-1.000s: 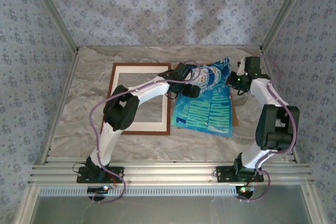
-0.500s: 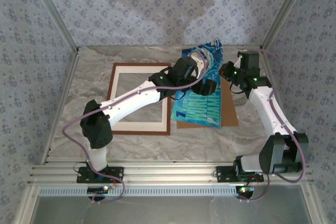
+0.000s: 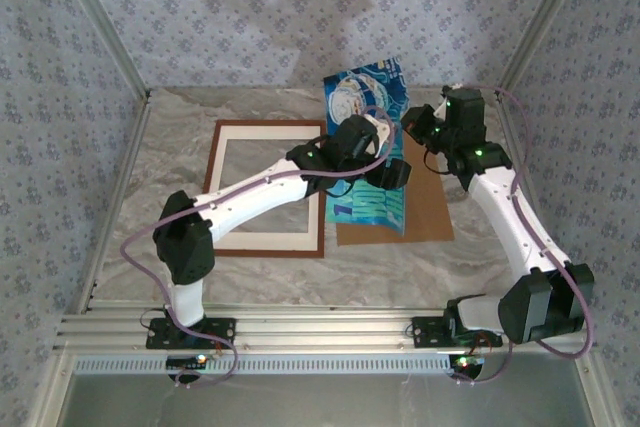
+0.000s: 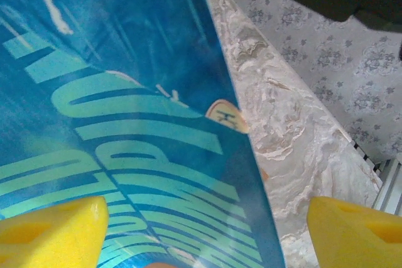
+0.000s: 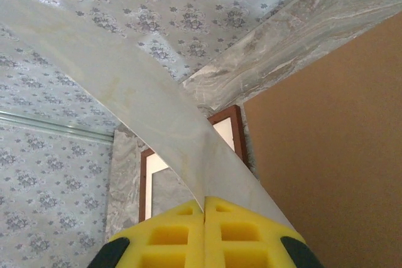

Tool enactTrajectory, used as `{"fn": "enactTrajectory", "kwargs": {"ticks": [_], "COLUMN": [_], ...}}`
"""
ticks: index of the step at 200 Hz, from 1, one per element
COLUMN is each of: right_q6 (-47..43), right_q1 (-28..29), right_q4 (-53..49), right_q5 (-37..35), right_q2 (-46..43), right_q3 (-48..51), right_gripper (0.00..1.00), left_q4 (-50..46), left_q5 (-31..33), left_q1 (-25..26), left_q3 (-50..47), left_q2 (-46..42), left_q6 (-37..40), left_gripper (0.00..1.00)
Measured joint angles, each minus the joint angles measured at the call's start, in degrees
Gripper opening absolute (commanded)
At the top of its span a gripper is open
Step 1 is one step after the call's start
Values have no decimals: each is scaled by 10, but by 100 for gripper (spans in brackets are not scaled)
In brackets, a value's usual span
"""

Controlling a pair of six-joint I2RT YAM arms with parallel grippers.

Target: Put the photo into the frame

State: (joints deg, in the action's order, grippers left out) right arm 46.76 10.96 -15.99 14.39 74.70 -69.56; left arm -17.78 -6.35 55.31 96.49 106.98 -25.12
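A: What is different from a second ago?
B: The photo [image 3: 362,92] lay almost flat on the brown backing board [image 3: 425,217]. Now its far end stands up toward 12 o'clock, and both arms have stretched out to it
A: Who has hold of it?
B: The right gripper [image 5: 205,205], jaws pressed together on the sheet's edge, at about 2 o'clock of the print. The left gripper [image 4: 204,236] hangs over the printed face with its yellow fingers [image 4: 50,233] spread wide, gripping nothing
A: And for the task?
B: I judge the sheet mostly peeled off the board but not yet in the frame [image 3: 262,252], which lies at its 9 o'clock
A: How will it handle?
B: Thin glossy paper, pale on the back, bowing in a long curve, so it is floppy. The frame is slim reddish wood round a white mat [image 3: 262,240]; the board looks matte and stiff, the table [image 3: 150,197] marbled
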Motion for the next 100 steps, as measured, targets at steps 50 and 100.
{"fn": "enactTrajectory", "kwargs": {"ticks": [50,100], "right_q6": [4,4], "right_q1": [15,17], "right_q4": [1,0], "right_q5": [-13,-29], "right_q2": [0,1], "right_q3": [-1,-1], "right_gripper": [0,0], "left_q4": [11,16], "left_q5": [20,31], "left_q1": [2,2], "left_q3": [22,38], "left_q2": [28,49], "left_q6": [-2,-2], "left_gripper": [63,35]}}
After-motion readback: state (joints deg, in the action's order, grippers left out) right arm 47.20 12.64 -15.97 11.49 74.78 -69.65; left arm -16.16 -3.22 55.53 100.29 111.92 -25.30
